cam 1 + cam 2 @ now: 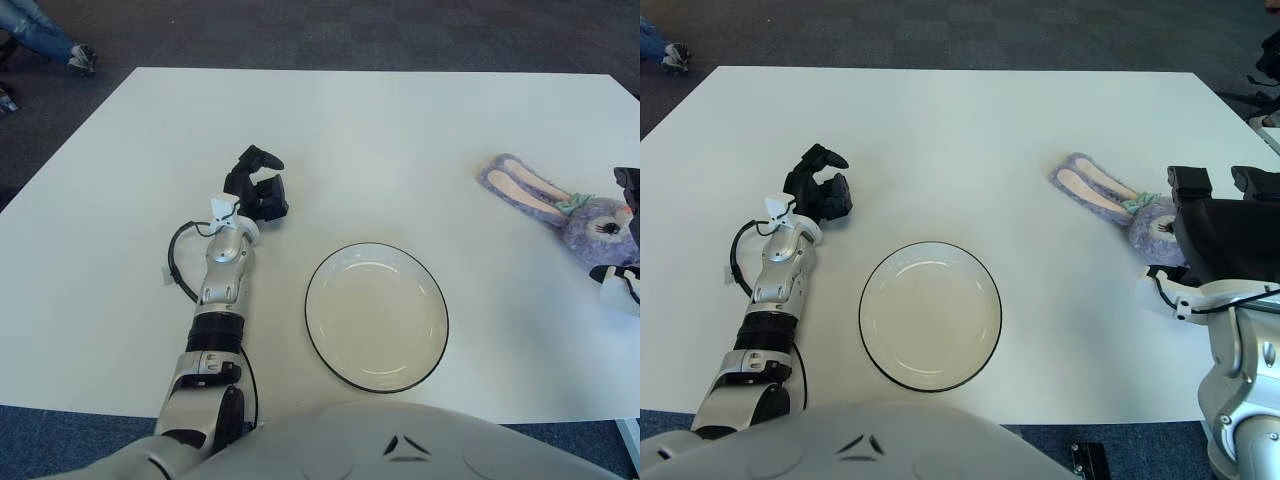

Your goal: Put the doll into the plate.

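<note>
The doll (1108, 194) is a purple plush rabbit with long ears. It lies on the white table at the right, ears pointing toward the middle. The round white plate (930, 244) with a dark rim sits empty at the front centre, well left of the doll. My right hand (1225, 235) is over the doll's body and the right side of its head, fingers (1190, 182) extended past it and not closed. The body is hidden under the hand. My left hand (258, 185) shows to the upper left of the plate, fingers closed and empty.
The white table (400, 130) stretches wide behind the plate. A black cable (178, 262) loops beside my left forearm. A person's shoe (78, 58) shows on the dark carpet beyond the table's far left corner.
</note>
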Tool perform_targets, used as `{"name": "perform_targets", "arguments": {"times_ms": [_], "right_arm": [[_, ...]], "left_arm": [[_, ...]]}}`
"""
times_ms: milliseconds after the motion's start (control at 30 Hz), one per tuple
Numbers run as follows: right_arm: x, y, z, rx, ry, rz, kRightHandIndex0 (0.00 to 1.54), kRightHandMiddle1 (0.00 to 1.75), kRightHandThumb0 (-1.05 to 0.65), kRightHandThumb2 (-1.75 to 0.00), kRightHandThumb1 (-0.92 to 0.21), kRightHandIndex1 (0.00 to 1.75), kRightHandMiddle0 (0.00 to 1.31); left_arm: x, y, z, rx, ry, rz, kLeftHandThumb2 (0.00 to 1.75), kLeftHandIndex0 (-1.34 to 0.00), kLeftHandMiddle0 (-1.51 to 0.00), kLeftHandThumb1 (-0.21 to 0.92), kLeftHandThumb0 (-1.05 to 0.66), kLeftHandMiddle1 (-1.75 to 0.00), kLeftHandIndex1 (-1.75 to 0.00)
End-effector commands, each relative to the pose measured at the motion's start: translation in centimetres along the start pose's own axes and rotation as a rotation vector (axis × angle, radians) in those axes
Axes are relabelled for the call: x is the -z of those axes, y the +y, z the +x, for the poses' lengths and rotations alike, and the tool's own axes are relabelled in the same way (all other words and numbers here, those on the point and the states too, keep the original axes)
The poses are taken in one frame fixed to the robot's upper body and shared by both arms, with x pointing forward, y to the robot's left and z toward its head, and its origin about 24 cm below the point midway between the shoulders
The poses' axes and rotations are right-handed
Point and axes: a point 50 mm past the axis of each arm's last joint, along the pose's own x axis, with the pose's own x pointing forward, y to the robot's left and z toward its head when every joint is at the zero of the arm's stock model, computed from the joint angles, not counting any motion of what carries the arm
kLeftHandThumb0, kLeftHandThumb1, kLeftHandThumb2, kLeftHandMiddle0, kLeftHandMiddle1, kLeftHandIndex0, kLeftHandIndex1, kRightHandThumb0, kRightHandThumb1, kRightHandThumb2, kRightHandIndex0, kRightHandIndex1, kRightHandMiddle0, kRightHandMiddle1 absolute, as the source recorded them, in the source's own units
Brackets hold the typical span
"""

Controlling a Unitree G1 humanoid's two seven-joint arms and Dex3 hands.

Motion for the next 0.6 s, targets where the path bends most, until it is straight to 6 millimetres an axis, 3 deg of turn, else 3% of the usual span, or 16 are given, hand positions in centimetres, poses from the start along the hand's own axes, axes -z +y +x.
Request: {"name": "perform_targets", "arguments": {"times_ms": [0,567], "right_arm": [[0.1,-0.3,-0.1,-0.004,0.033,0.032,0.13,0.45,-0.70,-0.74,-0.48,0.15,0.00],[0.6,1.1,0.8,-0.078,0.144,0.067,0.13,0.51,-0.65,-0.82,-0.38,0.16,0.00]], "left_arm": [[0.7,0.3,-0.5,-0.014,0.021,-0.008,1.31,-0.61,-1.24,0.32,-0.48,-1.75,-1.75],[0.5,0.4,-0.6,-0.015,0.009,0.002,1.29,-0.59,-1.23,0.34,-0.47,-1.75,-1.75]]}}
